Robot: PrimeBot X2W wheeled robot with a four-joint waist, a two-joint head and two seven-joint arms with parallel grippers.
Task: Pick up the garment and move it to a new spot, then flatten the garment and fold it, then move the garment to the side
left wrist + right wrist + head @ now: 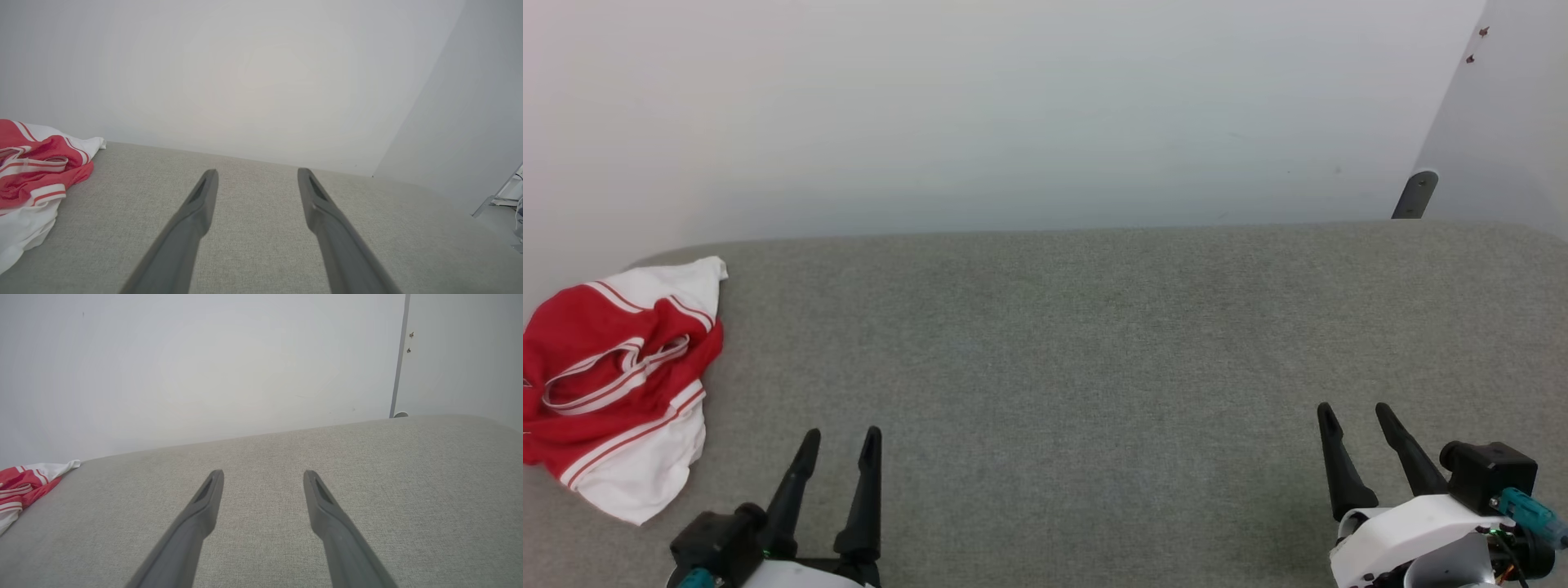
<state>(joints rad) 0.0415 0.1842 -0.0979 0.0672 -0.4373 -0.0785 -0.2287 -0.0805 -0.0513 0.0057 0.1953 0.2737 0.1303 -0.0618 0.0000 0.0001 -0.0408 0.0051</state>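
Note:
The garment (613, 384) lies crumpled at the far left edge of the grey fabric surface, red with white sleeves and red-and-white striped neck trim; no lettering shows among its folds. It also appears at the left of the left wrist view (36, 175) and as a small patch in the right wrist view (20, 486). My left gripper (841, 433) is open and empty at the lower left, just right of the garment and apart from it (257, 173). My right gripper (1356, 408) is open and empty at the lower right, far from the garment (263, 473).
The grey fabric surface (1094, 367) spans the whole width and ends at a white wall (1013, 106) behind. A dark bracket (1414, 194) stands at the back right, where a second wall panel (1503, 122) meets the corner.

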